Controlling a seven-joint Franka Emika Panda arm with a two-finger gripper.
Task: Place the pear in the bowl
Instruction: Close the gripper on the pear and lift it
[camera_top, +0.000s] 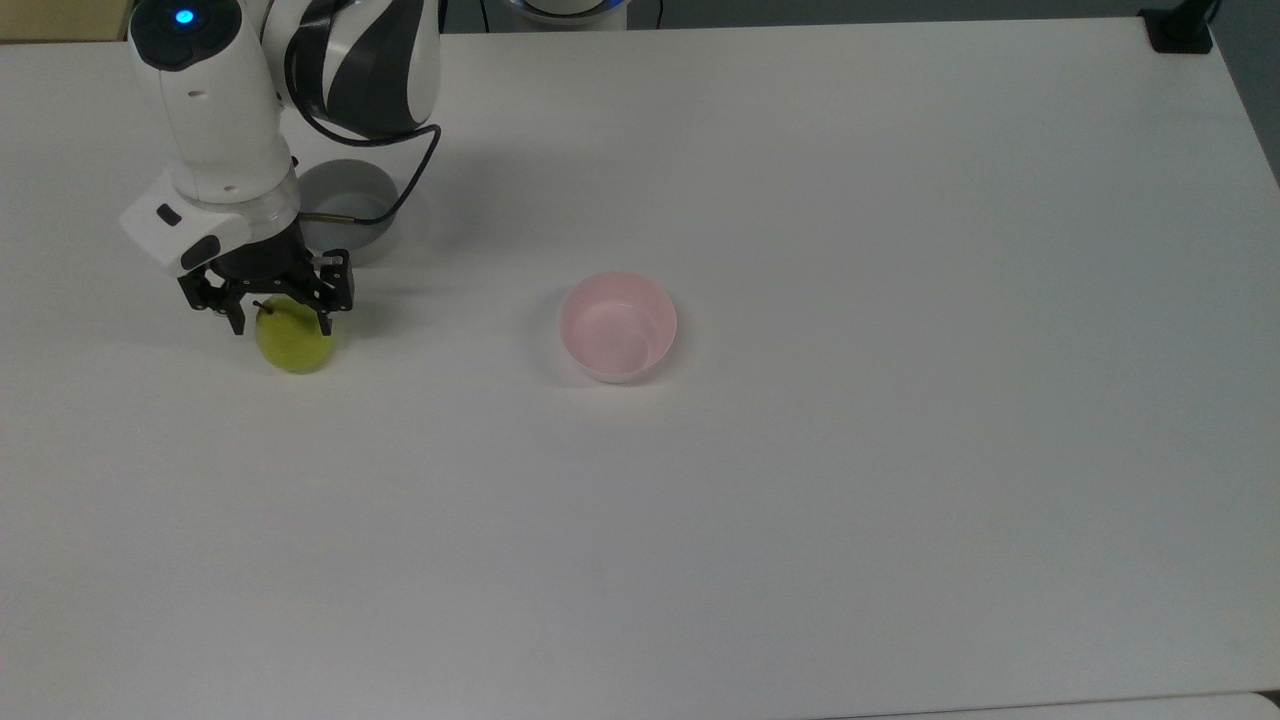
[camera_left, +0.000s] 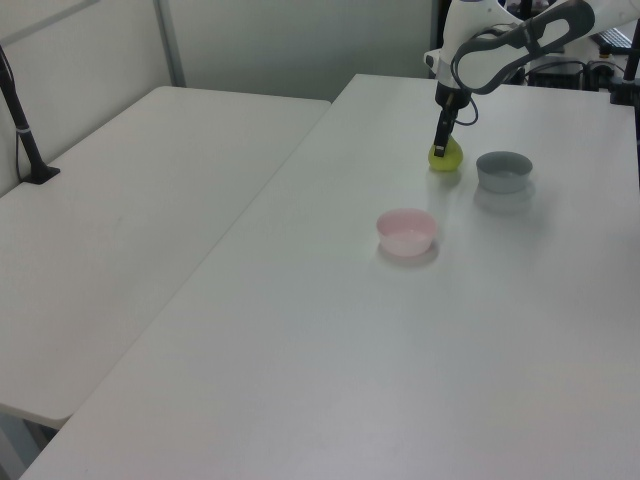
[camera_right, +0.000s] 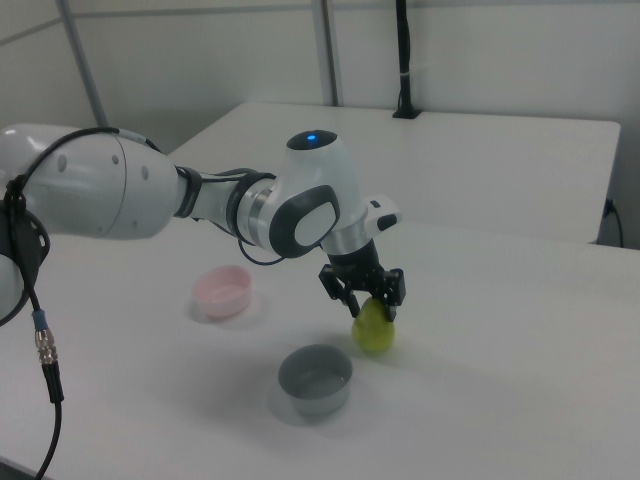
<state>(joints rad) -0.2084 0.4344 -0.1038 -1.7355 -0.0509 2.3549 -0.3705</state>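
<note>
pear (camera_top: 294, 343) sits on the counter (camera_top: 800, 500) with the gripper (camera_top: 281, 322) jaws spread astride its top, not yet lifted; pale pink bowl (camera_top: 617, 326), well apart, waits empty

The end effector (camera_top: 280, 325) covers the top of the pear (camera_top: 295, 346) — stem still visible — and the arm (camera_top: 215, 120) masks the grey bowl's (camera_top: 352, 195) near-left rim in the top view.
</note>
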